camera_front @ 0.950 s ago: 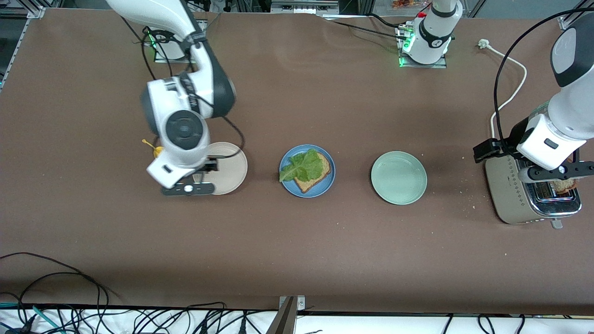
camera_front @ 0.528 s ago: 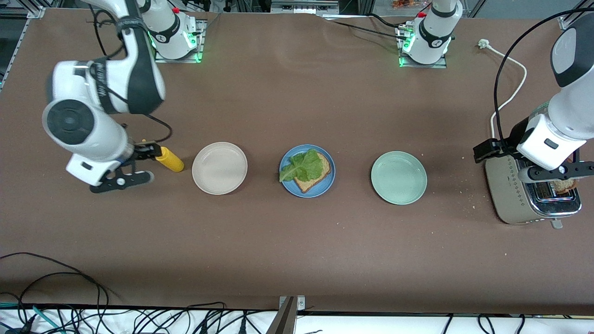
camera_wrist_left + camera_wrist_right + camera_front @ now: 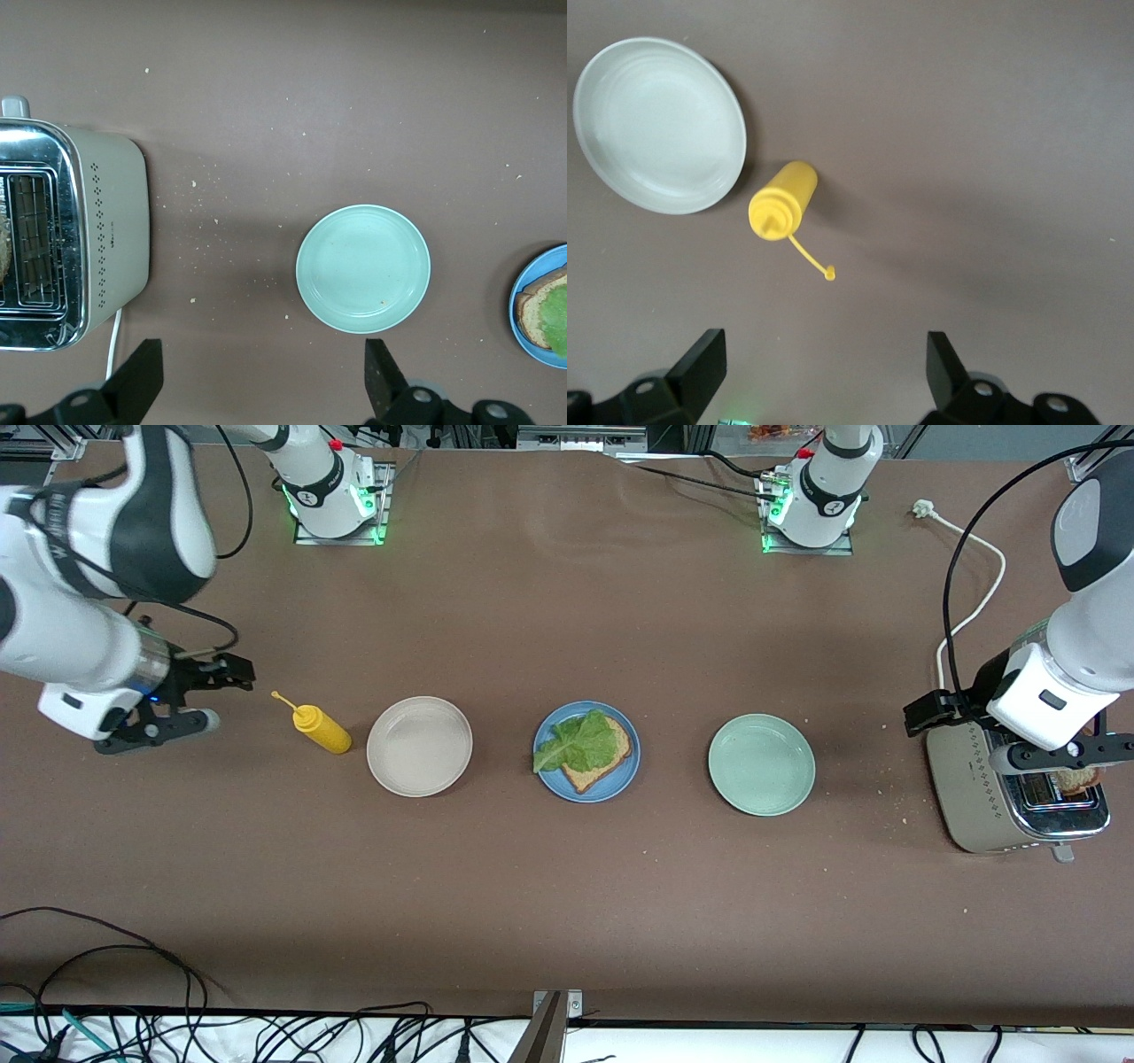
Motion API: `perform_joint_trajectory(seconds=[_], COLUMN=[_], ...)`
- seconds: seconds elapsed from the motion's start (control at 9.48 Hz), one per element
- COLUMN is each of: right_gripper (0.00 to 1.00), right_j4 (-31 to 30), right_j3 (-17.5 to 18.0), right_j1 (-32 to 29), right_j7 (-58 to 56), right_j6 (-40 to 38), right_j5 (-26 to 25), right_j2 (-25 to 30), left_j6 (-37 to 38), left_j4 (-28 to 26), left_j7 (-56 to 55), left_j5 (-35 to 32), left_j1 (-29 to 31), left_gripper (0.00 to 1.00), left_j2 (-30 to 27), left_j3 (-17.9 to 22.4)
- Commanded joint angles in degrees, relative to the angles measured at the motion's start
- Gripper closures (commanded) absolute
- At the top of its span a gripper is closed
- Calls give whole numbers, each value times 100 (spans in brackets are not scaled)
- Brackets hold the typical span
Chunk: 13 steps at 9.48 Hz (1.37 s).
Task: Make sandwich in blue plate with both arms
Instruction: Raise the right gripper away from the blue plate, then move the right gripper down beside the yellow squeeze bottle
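- While the bench (image 3: pixel 567 921) holds an open sandwich, the top slice is judged the step in hand.
- Toaster (image 3: pixel 1010 797), under the left claw (image 3: pixel 261 376), spread empty; bread probably inside.
- Blue plate (image 3: pixel 620 784) mid-bench: one slice, lettuce (image 3: pixel 580 744).
- Right claw (image 3: pixel 819 367) gapes, above bare bench near the yellow bottle (image 3: pixel 321 729).
- Next: grip the toast.
- No legible writing.

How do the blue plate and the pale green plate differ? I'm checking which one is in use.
The blue plate holds a slice of brown bread topped with a lettuce leaf; the pale green plate holds nothing. The blue plate sits nearer the table's middle, the pale green plate toward the left arm's end, next to the toaster. Both are round, shallow and rimmed.
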<state>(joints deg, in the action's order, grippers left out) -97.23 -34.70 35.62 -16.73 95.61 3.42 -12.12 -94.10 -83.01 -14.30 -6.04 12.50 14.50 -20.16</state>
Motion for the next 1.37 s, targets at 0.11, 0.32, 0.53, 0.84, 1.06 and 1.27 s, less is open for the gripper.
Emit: perform_joint_trajectory(seconds=[0.11,0.32,0.53,0.84,1.06,1.27], right_gripper=[0,0,0,0,0,0], right_j4=[-998,-1315,-1325,-1272,-1123,-615], right_j3=[1017,1080,1080,1132,1456,1965], right_j1=[-2160,-2899,-3541,-3939,-4394,-4765], right_j7=[-2373,-4372,-6822,-9211,-10294,-10963], right_j6=[98,396,494,354,-258,-464], right_j5=[939,1684,2902,4243,5156,5327], right_j2=[729,319,-515,-1536,-2325,-2855], left_j6=[128,128,128,128,128,128], left_j4=[127,127,127,127,127,127], left_j7=[94,94,94,94,94,94], left_j5=[-178,-178,-178,-178,-178,-178], left_j1=[16,7,16,7,7,7], left_gripper=[0,0,0,0,0,0], left_j2=[36,36,36,36,36,36], left_j3=[-23,-23,-23,-23,-23,-23])
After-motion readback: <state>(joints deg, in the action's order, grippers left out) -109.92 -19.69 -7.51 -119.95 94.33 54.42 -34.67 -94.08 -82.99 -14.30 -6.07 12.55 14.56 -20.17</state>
